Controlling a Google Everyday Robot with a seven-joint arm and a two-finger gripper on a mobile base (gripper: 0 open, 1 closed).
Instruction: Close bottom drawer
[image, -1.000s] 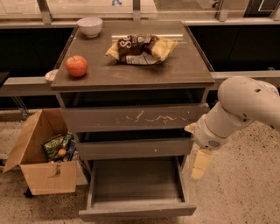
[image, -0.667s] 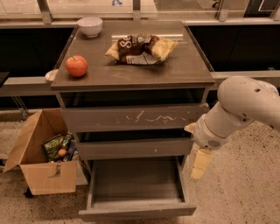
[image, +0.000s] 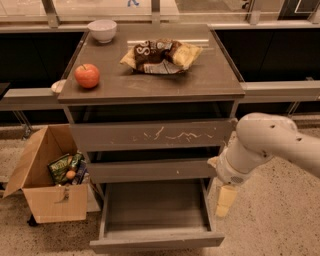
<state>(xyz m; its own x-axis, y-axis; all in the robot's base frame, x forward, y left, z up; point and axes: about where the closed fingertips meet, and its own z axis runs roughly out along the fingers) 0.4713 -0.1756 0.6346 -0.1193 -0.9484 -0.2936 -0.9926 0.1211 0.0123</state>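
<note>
The bottom drawer (image: 156, 239) is the lowest of three in the grey-brown cabinet. It stands pulled out, and its wide shallow tray (image: 155, 207) is empty. My gripper (image: 225, 201) hangs pointing down just outside the drawer's right side wall, about level with the tray. It is apart from the drawer's plain front. The white arm (image: 265, 145) reaches in from the right.
Above are the scratched top drawer (image: 150, 135) and the middle drawer (image: 150, 171), both slightly out. An apple (image: 87, 76), a white bowl (image: 102, 30) and a snack bag (image: 160, 56) lie on the cabinet top. An open cardboard box (image: 47, 180) with packets stands on the floor at left.
My arm and gripper have moved slightly down and to the left, closer to the drawer's right side. The drawer has not moved.
</note>
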